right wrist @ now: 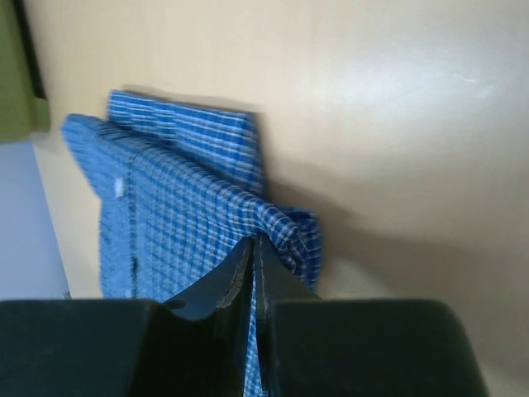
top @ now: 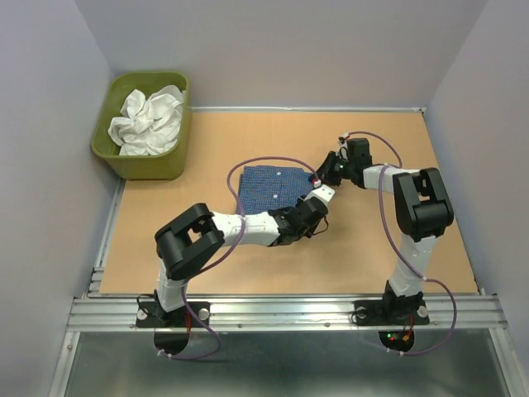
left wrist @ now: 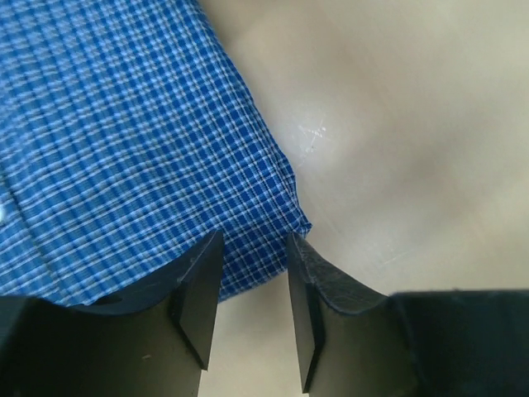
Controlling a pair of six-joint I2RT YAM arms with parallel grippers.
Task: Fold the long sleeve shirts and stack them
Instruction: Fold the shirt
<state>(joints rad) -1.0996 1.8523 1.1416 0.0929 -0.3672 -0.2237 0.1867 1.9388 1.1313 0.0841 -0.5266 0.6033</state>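
The dark blue fine-checked shirt [top: 269, 188] lies folded into a compact, roughly rectangular packet near the centre of the table [top: 372, 256], layers stacked, with pale buttons [top: 275, 196] facing up. One corner at its right edge is raised off the surface and pinched between the closed fingers of the right gripper [right wrist: 252, 244]. The white garment [top: 150, 121] is unfolded, crumpled into a loose heap inside the olive-green tub [top: 153, 165] at the far left corner, well apart from the shirt.

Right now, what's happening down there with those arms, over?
Left gripper open, astride a corner of the blue shirt. Right gripper shut on its folded edge. White garment crumpled in the green tub. Nothing in the way.
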